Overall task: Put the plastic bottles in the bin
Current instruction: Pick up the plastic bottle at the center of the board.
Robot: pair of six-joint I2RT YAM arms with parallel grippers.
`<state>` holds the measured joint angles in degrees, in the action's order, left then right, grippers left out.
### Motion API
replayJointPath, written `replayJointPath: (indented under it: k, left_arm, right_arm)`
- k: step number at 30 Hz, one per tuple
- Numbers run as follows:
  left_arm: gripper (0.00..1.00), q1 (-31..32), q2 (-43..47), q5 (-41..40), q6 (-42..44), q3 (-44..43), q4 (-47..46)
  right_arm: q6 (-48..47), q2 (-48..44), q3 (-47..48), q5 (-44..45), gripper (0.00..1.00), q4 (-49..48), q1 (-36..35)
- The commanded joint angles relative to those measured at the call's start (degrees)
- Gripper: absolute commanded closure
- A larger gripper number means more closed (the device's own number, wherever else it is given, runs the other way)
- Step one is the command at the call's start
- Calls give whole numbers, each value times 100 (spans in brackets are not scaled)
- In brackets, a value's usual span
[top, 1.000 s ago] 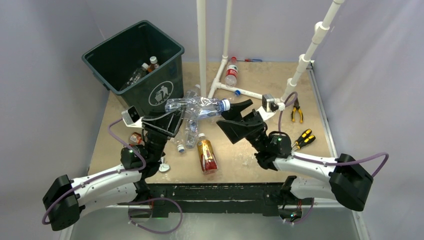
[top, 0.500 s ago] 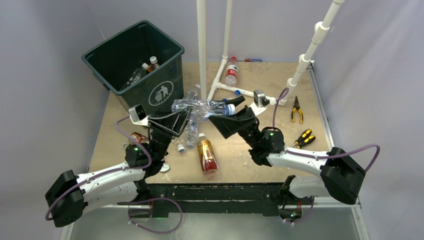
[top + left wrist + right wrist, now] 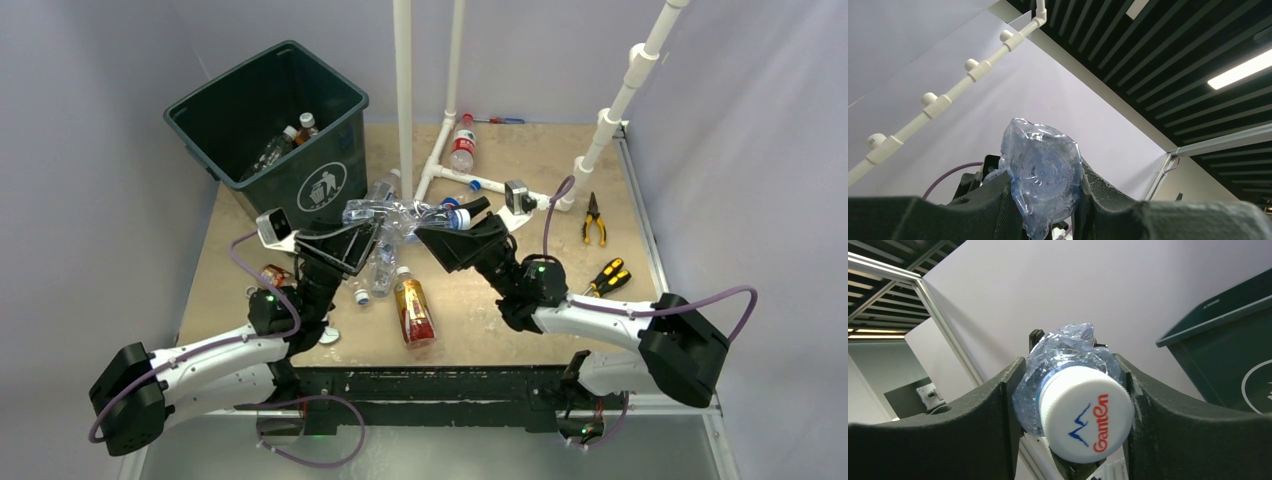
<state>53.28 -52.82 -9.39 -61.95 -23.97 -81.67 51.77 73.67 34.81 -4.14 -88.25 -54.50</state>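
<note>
Right wrist view gives the only readable writing: a white cap (image 3: 1083,422) printed "Ganten" in red beside a blue peak mark. It closes a crumpled clear bottle (image 3: 1068,352), and the right gripper (image 3: 1070,367) has a finger against each side of the bottle's shoulder. To the right, the dark green bin (image 3: 1218,355) shows the edge of its white litter logo (image 3: 1259,390).

Left wrist view shows the bottle's swirled base wedged in the left gripper (image 3: 1045,185), which is clamped tight on it. Behind are black ceiling slats, a strip light (image 3: 1243,75) and a white pipe (image 3: 948,100).

From above, the two arms hold that bottle level between them, above the table and just in front of the bin. Two bottles (image 3: 290,135) lie inside the bin. An amber-labelled bottle (image 3: 413,310) and a clear bottle (image 3: 378,265) lie below the held one, and a red-labelled bottle (image 3: 462,145) lies at the back; their print is too small to read.

The table (image 3: 480,320) is a tan, scuffed board enclosed by pale lilac walls. Yellow-handled pliers (image 3: 594,222) and yellow-and-black screwdrivers (image 3: 607,278) lie at its right side.
</note>
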Motion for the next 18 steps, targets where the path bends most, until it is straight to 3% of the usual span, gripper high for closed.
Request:
replayJointPath:
  k: [1,4,6,8,10,11,12,18]
  left_arm:
    - [96,34,114,243,5,-159,-21]
    - [95,35,109,343,-53,-223,119]
    - [84,34,163,442,-95,-294,443]
    - [68,34,307,491,-34,-299,728]
    - [43,36,597,377,36,-194,967]
    - [22,38,793,256,106,-119,1139]
    - [13,34,1035,144,217,-77,1338]
    - [3,32,2430,-647,1195,-327,3514]
  right_arm:
    - [-125,-43,108,46,36,-1647,-26]
    - [-158,-61,153,-47,53,-1579,-26]
    - [-166,-107,127,-100,64,-1530,-26]
    - [-149,-215,60,-268,71,-1433,-21]
    - [-332,-500,-110,-331,75,-1191,-17]
    - [-478,-720,-181,-359,77,-938,-17]
    - [-653,-957,-261,-379,78,-654,-17]
    - [-1786,-2883,-466,-303,89,1994,-17]
